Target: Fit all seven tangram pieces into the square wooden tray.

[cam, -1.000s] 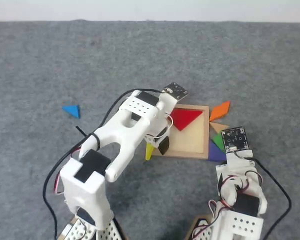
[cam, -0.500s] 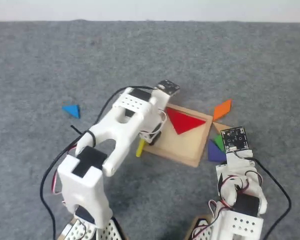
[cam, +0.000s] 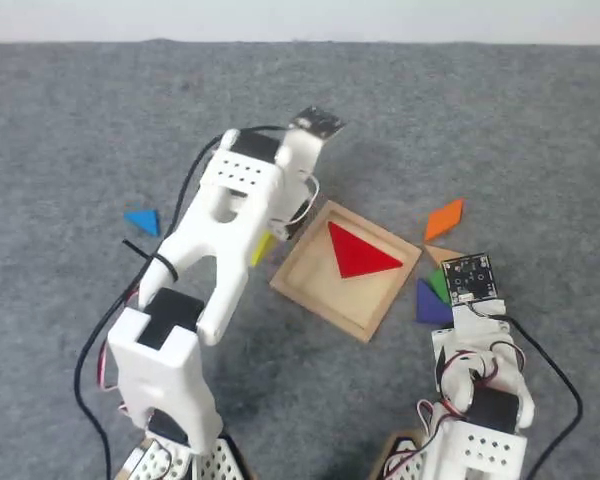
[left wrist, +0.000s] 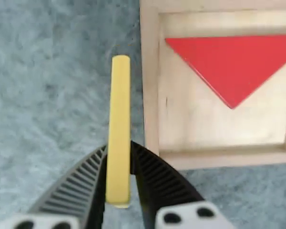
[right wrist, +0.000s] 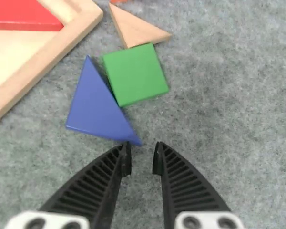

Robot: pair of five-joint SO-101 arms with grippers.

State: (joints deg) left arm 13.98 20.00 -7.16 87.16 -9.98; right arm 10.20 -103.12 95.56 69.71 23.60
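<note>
Currently the left end effector [left wrist: 118, 153] is clamped on a yellow piece [left wrist: 120, 119], held edge-on just beside the wooden tray [cam: 348, 296]. The tray lies mid-frame in the high view, a red triangle [cam: 358, 253] inside it. Lower right, the right end effector [right wrist: 141, 155] has its fingers slightly apart, gripping nothing, near a blue triangle [right wrist: 95, 109] on the table [cam: 460, 120].

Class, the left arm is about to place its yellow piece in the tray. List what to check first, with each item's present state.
1. Grip: left gripper shut on the yellow piece: ok.
2. Yellow piece above the wooden tray: not ok, it is outside the rim.
3. Room in tray: ok, only the red triangle lies inside.
4. Right gripper out of the way: ok, beside the blue triangle, off the tray.
5. Yellow piece's shape: cannot tell, seen edge-on.
</note>
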